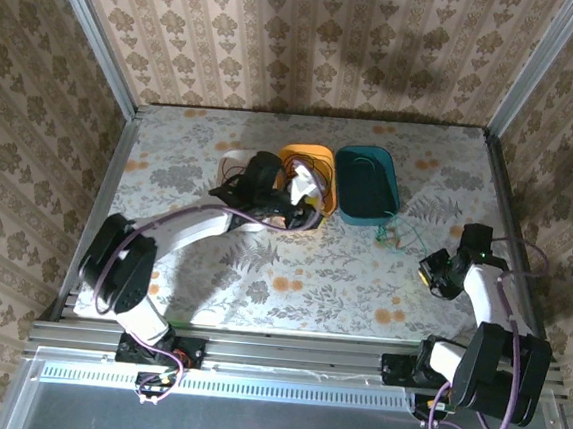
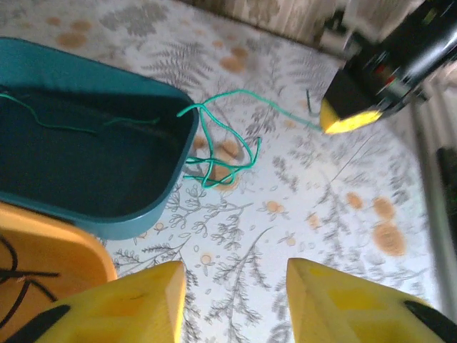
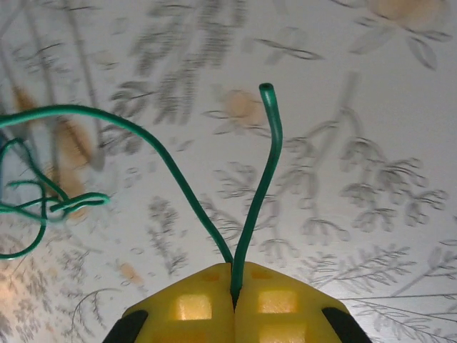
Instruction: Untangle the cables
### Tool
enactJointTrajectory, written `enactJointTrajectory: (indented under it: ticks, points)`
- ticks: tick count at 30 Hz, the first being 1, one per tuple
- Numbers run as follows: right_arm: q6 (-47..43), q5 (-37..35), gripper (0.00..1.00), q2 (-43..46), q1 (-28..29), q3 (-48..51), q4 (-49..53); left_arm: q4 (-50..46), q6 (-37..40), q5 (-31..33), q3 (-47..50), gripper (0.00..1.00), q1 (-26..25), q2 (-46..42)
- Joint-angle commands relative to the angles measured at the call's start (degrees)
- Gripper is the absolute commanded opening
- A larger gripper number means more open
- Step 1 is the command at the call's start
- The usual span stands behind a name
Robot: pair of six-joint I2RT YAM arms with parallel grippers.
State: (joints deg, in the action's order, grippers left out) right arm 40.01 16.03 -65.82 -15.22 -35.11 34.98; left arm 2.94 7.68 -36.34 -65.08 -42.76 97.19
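A green cable (image 3: 260,186) is pinched in my right gripper (image 3: 233,286), which is shut on it; one short free end sticks up and the other strand runs left to a knotted loop (image 3: 46,204). From above, the green cable (image 1: 397,234) lies on the table between the teal bin (image 1: 367,184) and my right gripper (image 1: 432,272). In the left wrist view the green cable (image 2: 221,143) hangs over the teal bin's rim (image 2: 182,153), with a strand inside. My left gripper (image 2: 235,300) is open and holds nothing, hovering by the orange bin (image 1: 311,161).
A black cable (image 2: 21,275) lies in the orange bin (image 2: 57,246). A white bin (image 1: 232,170) with dark wires sits under the left arm. Metal frame rails line the table's edges. Open tabletop lies in front of the bins.
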Motion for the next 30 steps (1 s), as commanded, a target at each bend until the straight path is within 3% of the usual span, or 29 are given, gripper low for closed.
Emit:
enactJointTrajectory:
  ticks: [1,8,14,25,30]
  points:
    - [-5.03,-0.67,0.00,-2.32,4.60,-3.28,2.67,-1.34,6.50,5.35,-5.49,0.48,-2.89,5.84]
    - [-8.15,0.38,0.00,-6.96,11.02,-5.40,4.21,2.02,6.22,5.21,-11.67,0.51,-5.40,13.91]
    - [-6.61,0.60,0.00,-7.77,12.26,-6.25,2.46,0.09,6.24,4.97,-11.65,0.39,-5.52,14.96]
    - [-6.09,-0.82,0.00,-6.78,13.47,-7.36,2.22,-0.77,3.55,9.02,-11.59,0.39,-6.44,17.84]
    - [-6.00,-0.91,0.00,-6.71,13.47,-7.07,1.99,-0.82,3.84,15.38,-10.59,0.47,-7.95,19.07]
